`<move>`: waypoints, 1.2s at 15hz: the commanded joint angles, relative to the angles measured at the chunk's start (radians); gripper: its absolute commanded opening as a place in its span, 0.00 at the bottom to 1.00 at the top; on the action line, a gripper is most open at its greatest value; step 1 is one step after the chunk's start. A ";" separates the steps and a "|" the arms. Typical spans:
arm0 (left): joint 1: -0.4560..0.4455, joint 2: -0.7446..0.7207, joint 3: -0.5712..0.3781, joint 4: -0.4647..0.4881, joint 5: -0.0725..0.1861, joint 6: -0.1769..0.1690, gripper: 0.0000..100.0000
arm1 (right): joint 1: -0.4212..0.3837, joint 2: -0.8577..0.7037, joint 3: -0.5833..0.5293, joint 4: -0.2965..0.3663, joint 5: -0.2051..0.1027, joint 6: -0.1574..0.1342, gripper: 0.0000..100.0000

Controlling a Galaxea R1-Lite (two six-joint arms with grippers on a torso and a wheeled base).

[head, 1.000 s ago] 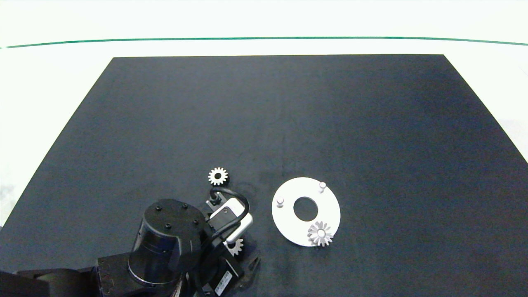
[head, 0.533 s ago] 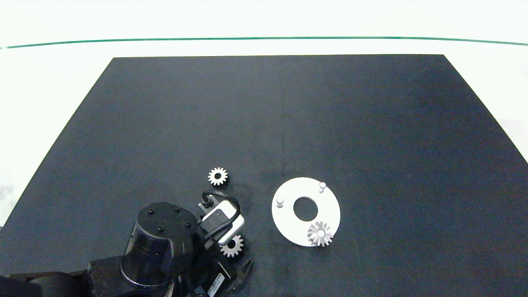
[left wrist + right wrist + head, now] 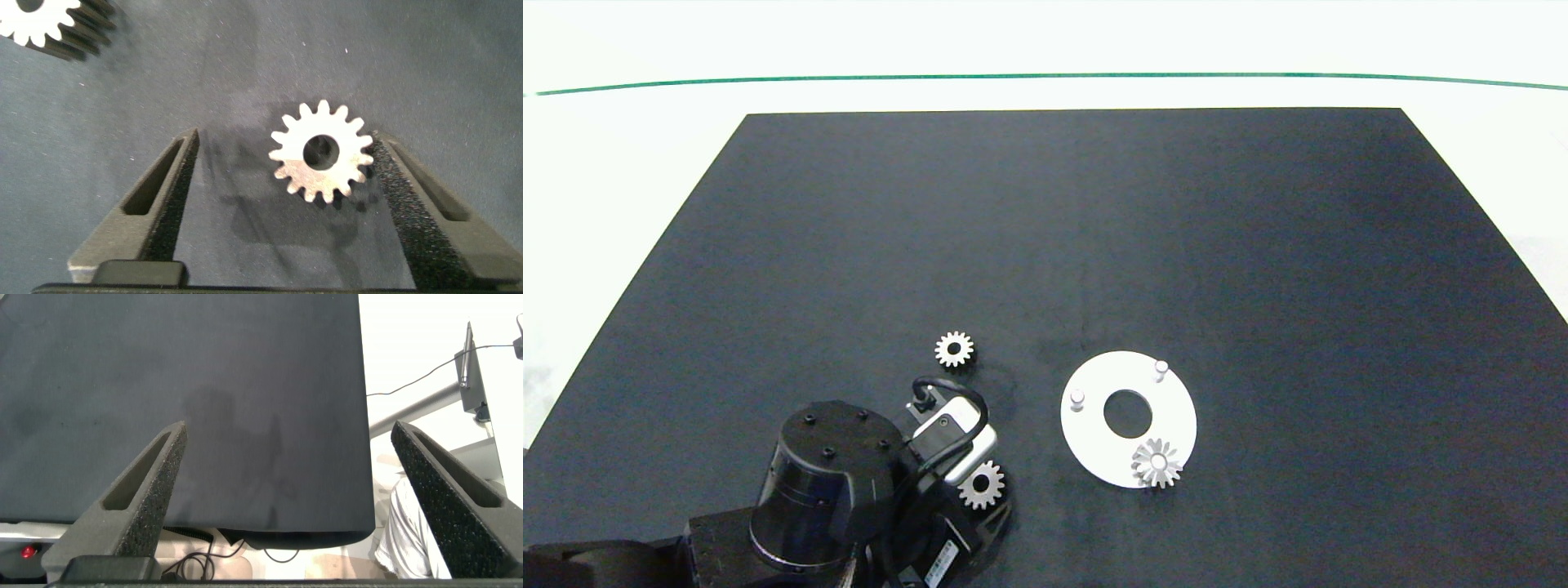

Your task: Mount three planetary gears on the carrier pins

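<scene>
Three planetary gears, silver, toothed, each with a round centre hole. First gear (image 3: 321, 162) lies flat on the dark bench (image 3: 1094, 245), between the left gripper's (image 3: 282, 200) fingers (image 3: 176, 192); the fingers stand apart, one pad just beside the gear's teeth, whether touching them cannot be told, the other pad well clear with bare mat between. The same gear shows in the head view (image 3: 982, 484), just past the wrist camera housing of the left arm (image 3: 825, 482).

Second gear (image 3: 954, 349), lying flat on the bench, beyond the left fingers' tips and outside their span; a part of it shows at the corner of the left wrist view (image 3: 37, 20).

Third gear (image 3: 1156, 463), seated on one of the carrier pins at the near rim of the white disc (image 3: 1086, 433), the pin's top showing in its centre hole.

Carrier pins: two bare, one (image 3: 1077, 398) on the disc's side toward the left fingers, one (image 3: 1161, 369) on the far side. Disc with large centre hole, flat on the bench, apart from the left fingers.

Right gripper (image 3: 290, 498): fingers wide apart, holding nothing, over the bench's edge, with cables (image 3: 409, 384) on the light floor beyond it.
</scene>
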 commanded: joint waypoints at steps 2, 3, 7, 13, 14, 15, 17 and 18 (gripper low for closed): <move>0.000 -0.006 0.000 -0.004 0.002 0.002 0.76 | 0.000 0.004 -0.001 0.003 -0.002 -0.002 1.00; 0.000 -0.006 0.002 -0.004 0.002 0.002 0.73 | 0.000 0.006 -0.002 0.003 -0.002 -0.002 1.00; -0.002 -0.003 0.002 -0.004 0.002 0.004 0.65 | 0.001 0.006 -0.004 0.003 -0.002 -0.002 1.00; 0.000 -0.008 0.010 -0.004 0.002 0.005 0.53 | 0.000 0.007 -0.008 0.003 -0.002 -0.002 1.00; -0.002 -0.008 0.010 -0.004 0.002 0.005 0.52 | 0.000 0.007 -0.011 0.003 -0.002 -0.002 1.00; -0.002 -0.008 0.008 -0.004 0.002 0.005 0.49 | 0.000 0.007 -0.015 0.003 -0.002 -0.002 1.00; -0.002 -0.008 0.008 -0.004 0.002 0.005 0.46 | 0.001 0.007 -0.016 0.003 -0.002 -0.002 1.00; -0.002 -0.008 0.010 -0.004 0.002 0.005 0.43 | 0.000 0.007 -0.016 0.003 -0.002 -0.002 1.00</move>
